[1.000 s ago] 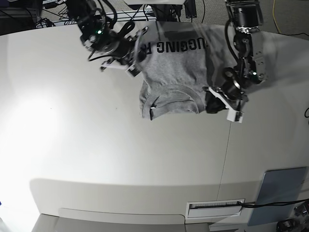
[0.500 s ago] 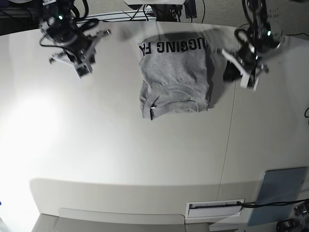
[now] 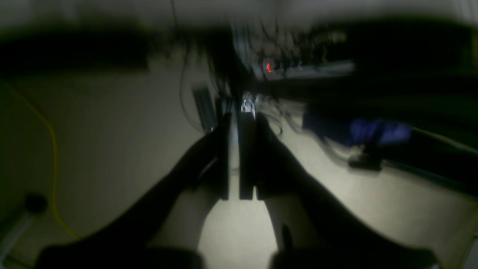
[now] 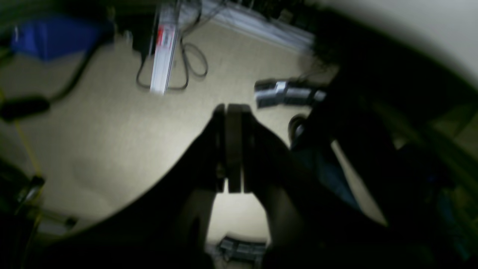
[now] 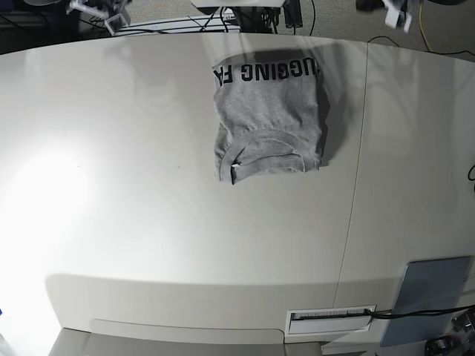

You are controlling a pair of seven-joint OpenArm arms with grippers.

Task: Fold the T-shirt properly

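The T-shirt (image 5: pixel 271 111) lies folded into a grey rectangle on the far middle of the white table (image 5: pixel 148 222). Its black lettering (image 5: pixel 271 72) faces up along the far edge and the collar (image 5: pixel 267 148) lies toward the near edge. Both arms are pulled back off the table. Only a blurred white end of each shows at the top edge of the base view: the right gripper (image 5: pixel 100 9) at the left and the left gripper (image 5: pixel 397 13) at the right. In its wrist view the left gripper (image 3: pixel 234 157) has only a thin slit between its fingers and holds nothing. The right gripper (image 4: pixel 226 149) is shut and empty. Both hang over the floor.
A grey-blue flat pad (image 5: pixel 429 297) lies at the table's near right corner, beside a white slot plate (image 5: pixel 330 319). A seam (image 5: pixel 355 185) runs front to back through the tabletop. Cables and equipment lie on the floor behind the table, among them a yellow cable (image 3: pixel 52 149).
Both arms have swung up and back from beside the T-shirt to the far edge of the view. The T-shirt has stayed folded in place.
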